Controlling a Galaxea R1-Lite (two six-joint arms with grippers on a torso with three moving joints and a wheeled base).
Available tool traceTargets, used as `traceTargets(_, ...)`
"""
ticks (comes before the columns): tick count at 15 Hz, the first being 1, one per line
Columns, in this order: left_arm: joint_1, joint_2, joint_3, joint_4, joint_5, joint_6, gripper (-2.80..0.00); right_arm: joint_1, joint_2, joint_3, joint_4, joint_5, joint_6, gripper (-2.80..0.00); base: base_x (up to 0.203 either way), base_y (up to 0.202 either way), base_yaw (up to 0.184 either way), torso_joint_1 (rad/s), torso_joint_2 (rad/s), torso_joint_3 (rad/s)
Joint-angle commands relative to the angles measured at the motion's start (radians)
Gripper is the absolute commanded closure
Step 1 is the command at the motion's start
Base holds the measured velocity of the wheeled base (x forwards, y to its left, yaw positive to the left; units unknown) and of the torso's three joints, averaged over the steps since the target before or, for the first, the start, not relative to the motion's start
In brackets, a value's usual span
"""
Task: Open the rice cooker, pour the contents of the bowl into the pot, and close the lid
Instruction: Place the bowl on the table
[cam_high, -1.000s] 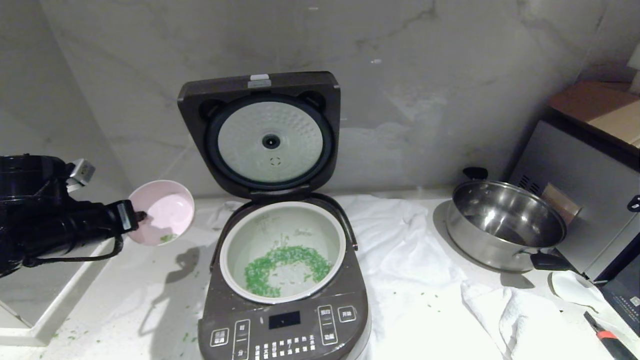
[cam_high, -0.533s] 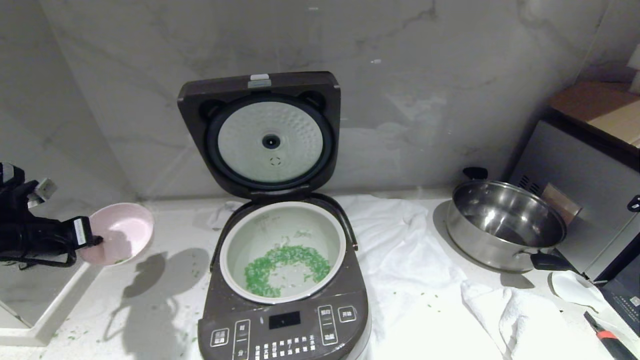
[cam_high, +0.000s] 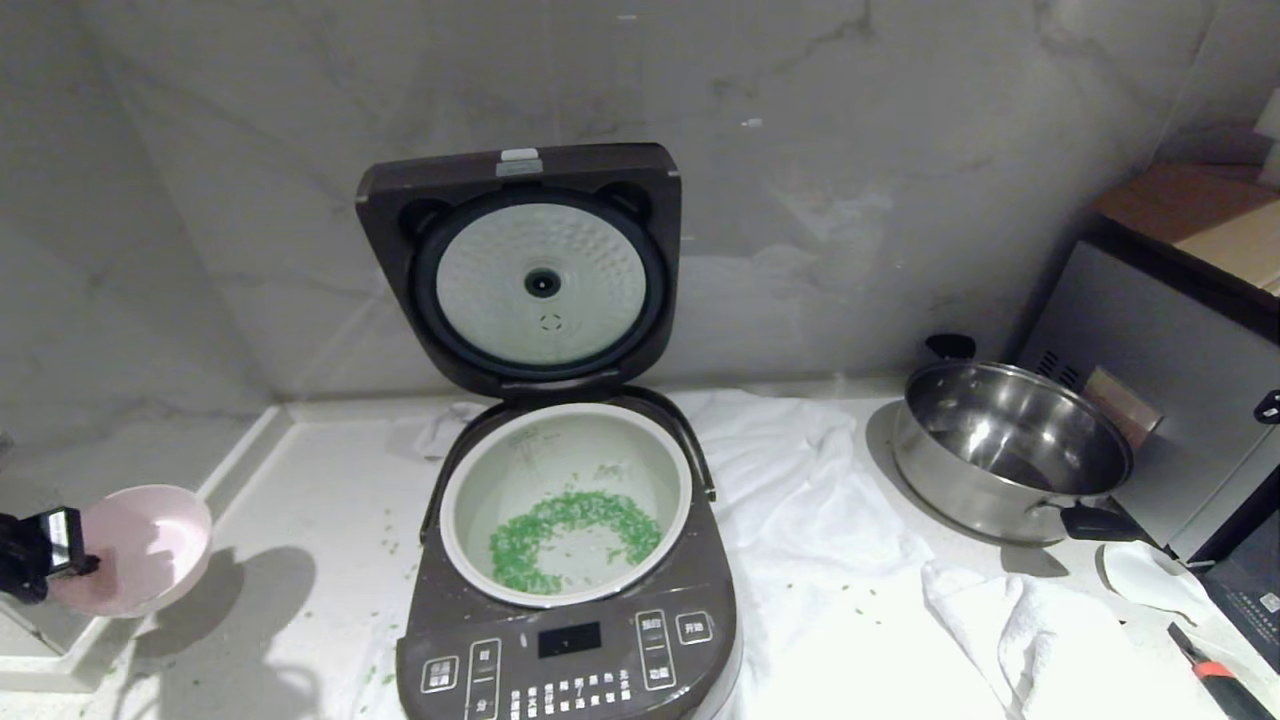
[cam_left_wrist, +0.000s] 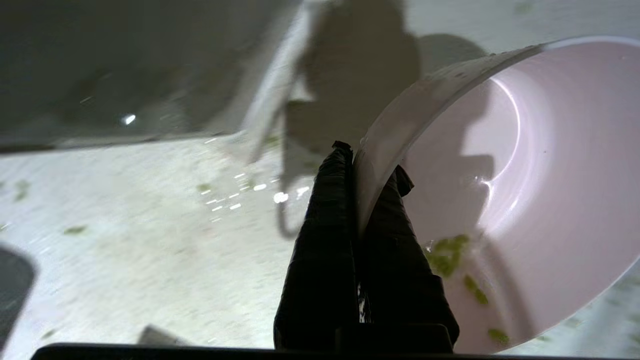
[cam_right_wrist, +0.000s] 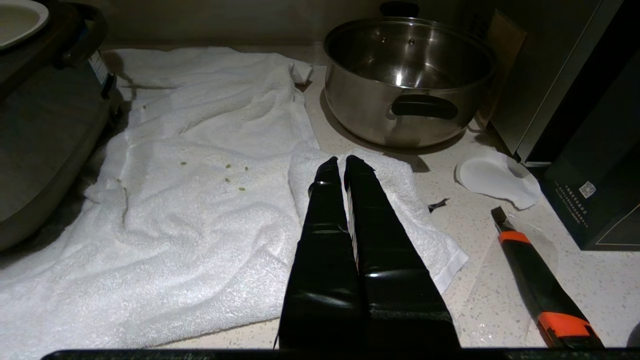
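Rice cooker (cam_high: 565, 560) on the bench, lid (cam_high: 520, 265) up, green contents (cam_high: 570, 535) in the pot (cam_high: 566, 502); left end effector (cam_high: 75, 560) pinches the near-empty bowl (cam_high: 140, 548) far left, which likely needs setting down before closing the lid.

I am holding my black left gripper (cam_left_wrist: 367, 172) pinched tight; my black right gripper (cam_right_wrist: 344, 167) is hanging parked, fingers together.

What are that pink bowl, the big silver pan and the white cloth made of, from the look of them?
Bowl: probably glazed ceramic or glossy plastic; smooth pink wall with sharp highlights, thin rim.
Pan: looks like polished stainless steel; mirror-like reflections inside, with matte black handles, likely plastic.
Cloth: apparently cotton terry towel; nubby looped pile, soft wrinkles.
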Motion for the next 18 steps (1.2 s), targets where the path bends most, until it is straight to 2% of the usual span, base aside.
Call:
traceTargets(1,0.058,0.064,0.018,0.001,0.050,0.035,0.00,0.000,-0.001,0.000,0.000,0.000,0.000,0.00,0.000,0.000,0.000,0.000,0.00,0.000)
traceTargets(7,0.118,0.187,0.015,0.001,0.070,0.044,0.00,0.000,-0.001,0.000,0.000,0.001,0.000,0.00,0.000,0.000,0.000,0.000,0.00,0.000)
traceTargets(10,0.111,0.182,0.061,0.001,0.068,0.052,0.00,0.000,-0.001,0.000,0.000,0.000,0.000,0.00,0.000,0.000,0.000,0.000,0.00,0.000)
traceTargets(14,0.086,0.187,0.182,-0.010,0.058,0.091,0.00,0.000,-0.001,0.000,0.000,0.001,0.000,0.00,0.000,0.000,0.000,0.000,0.00,0.000)
traceTargets(16,0.084,0.189,0.188,-0.010,0.063,0.092,0.00,0.000,-0.001,0.000,0.000,0.000,0.000,0.00,0.000,0.000,0.000,0.000,0.00,0.000)
traceTargets(18,0.116,0.186,0.181,-0.010,0.068,0.096,0.00,0.000,-0.001,0.000,0.000,0.001,0.000,0.00,0.000,0.000,0.000,0.000,0.00,0.000)
